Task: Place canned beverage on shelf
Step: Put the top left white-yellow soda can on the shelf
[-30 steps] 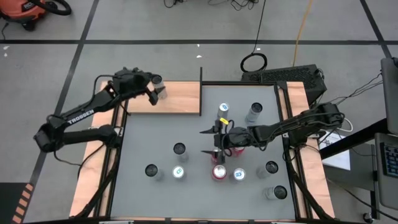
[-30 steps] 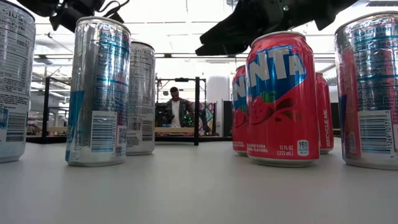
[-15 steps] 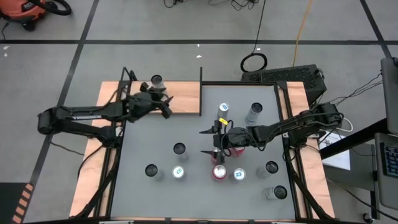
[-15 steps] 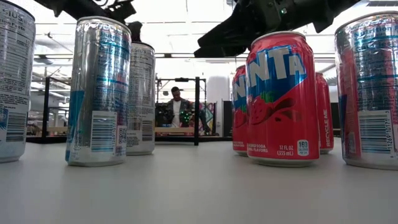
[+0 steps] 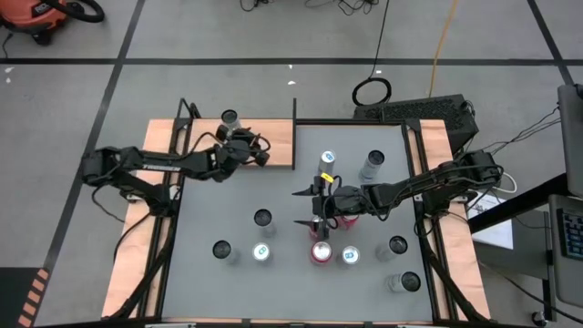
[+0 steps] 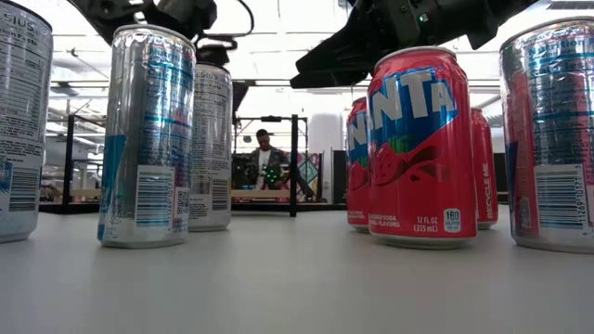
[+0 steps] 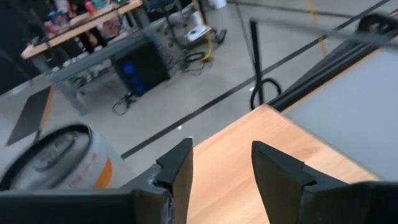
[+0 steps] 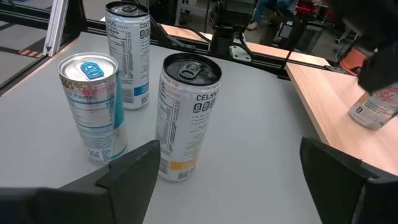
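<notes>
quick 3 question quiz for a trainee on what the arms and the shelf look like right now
1. True or false: the left end effector grips something.
2. What stands on the shelf? A nothing; B one can; C three cans.
3. Which end effector hangs open over the middle of the table?

Key
1. False: its fingers are apart over the shelf with nothing between them.
2. B.
3. The right end effector.
</notes>
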Tool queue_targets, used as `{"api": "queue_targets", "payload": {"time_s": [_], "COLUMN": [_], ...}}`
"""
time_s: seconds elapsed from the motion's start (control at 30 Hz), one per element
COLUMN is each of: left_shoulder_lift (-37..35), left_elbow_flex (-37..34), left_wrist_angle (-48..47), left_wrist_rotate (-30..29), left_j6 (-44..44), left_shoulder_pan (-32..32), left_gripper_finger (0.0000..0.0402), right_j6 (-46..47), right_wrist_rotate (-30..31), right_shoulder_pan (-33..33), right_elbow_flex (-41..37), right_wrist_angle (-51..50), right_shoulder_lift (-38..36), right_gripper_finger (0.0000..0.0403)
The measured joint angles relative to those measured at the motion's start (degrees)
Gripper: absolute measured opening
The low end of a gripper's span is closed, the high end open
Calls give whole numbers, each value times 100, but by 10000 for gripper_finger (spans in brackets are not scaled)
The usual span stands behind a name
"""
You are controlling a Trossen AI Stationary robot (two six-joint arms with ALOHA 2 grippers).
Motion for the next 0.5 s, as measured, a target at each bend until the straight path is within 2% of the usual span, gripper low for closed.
{"api": "queue_targets", "payload": {"time_s": [0.17, 0.5], "left_shoulder_lift": [341, 626], "left_elbow_flex": [0, -2], "left_wrist_angle": [-35, -36], "left_wrist_rotate": [-4, -10], "left_j6": [-351, -377], "left_shoulder_pan": [200, 486], "left_gripper_finger": [142, 136], "right_j6": [2, 4], "right_wrist_rotate": [0, 0], "right_shoulder_pan": [0, -9], "right_elbow_flex": [0, 0], "right_wrist_angle": [2, 5], "right_shoulder_lift": [2, 2], "right_gripper_finger": [320, 320]}}
